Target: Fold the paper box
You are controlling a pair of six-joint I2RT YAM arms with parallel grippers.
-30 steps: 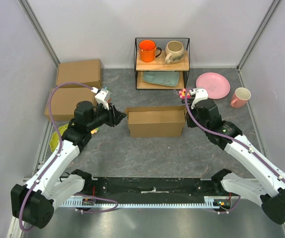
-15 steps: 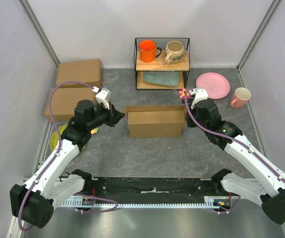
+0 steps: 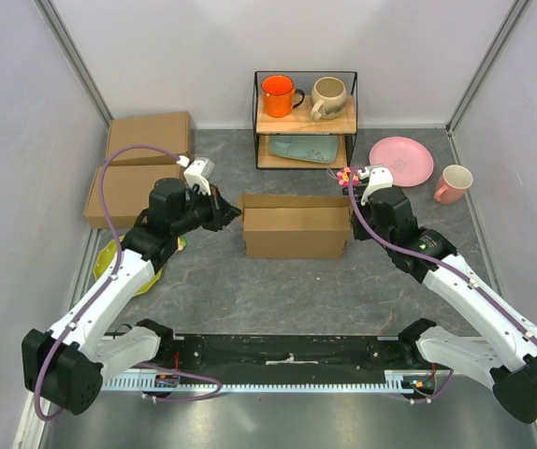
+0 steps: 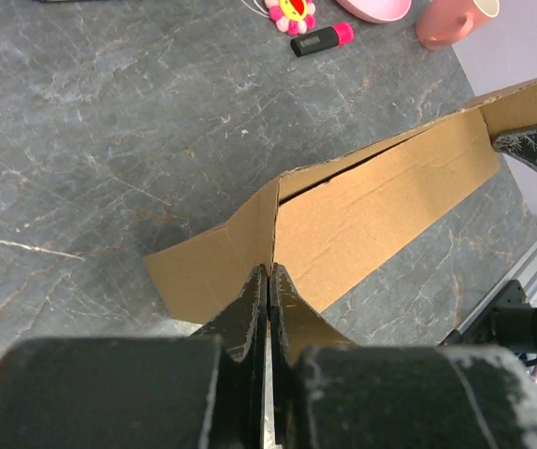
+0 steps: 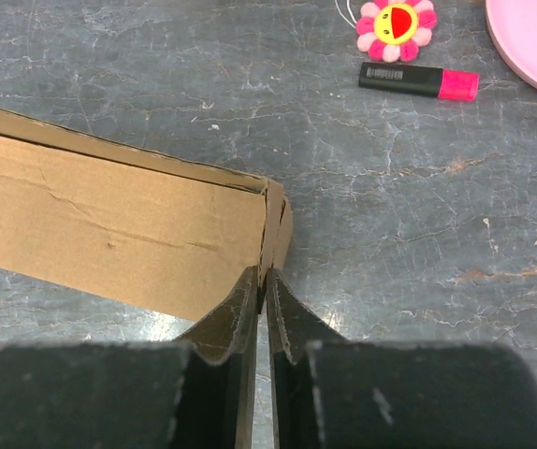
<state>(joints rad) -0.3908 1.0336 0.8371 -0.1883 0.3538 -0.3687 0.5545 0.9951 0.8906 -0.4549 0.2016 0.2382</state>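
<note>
Top external view, left to right: two other brown boxes (image 3: 136, 168) sit by the left wall, one behind the other, apart from the arms. A yellow-green item (image 3: 109, 257) lies partly hidden under the left arm. The left gripper (image 3: 234, 213) reaches to the left end of the paper box (image 3: 295, 234), which stands mid-bench on the grey bench (image 3: 250, 290), long side facing the arm bases.

In the left wrist view the fingers (image 4: 250, 304) are pressed together, tips at the box's (image 4: 381, 210) corner crease. Cannot tell if any cardboard is pinched between them.

Behind the box is a wire shelf (image 3: 353, 112) with an orange mug (image 3: 278, 95) and a beige mug (image 3: 328, 96) on top, and a teal plate (image 3: 304, 148) below.

The right gripper (image 3: 350, 204) is at the box's right end. In the right wrist view the fingers (image 5: 240, 309) are clamped on the end edge of the box (image 5: 109, 229).

A flower toy (image 5: 397, 28) and a black-pink marker (image 5: 418, 80) lie just beyond. A pink plate (image 3: 401, 161) and a pink mug (image 3: 453, 183) sit at far right.
</note>
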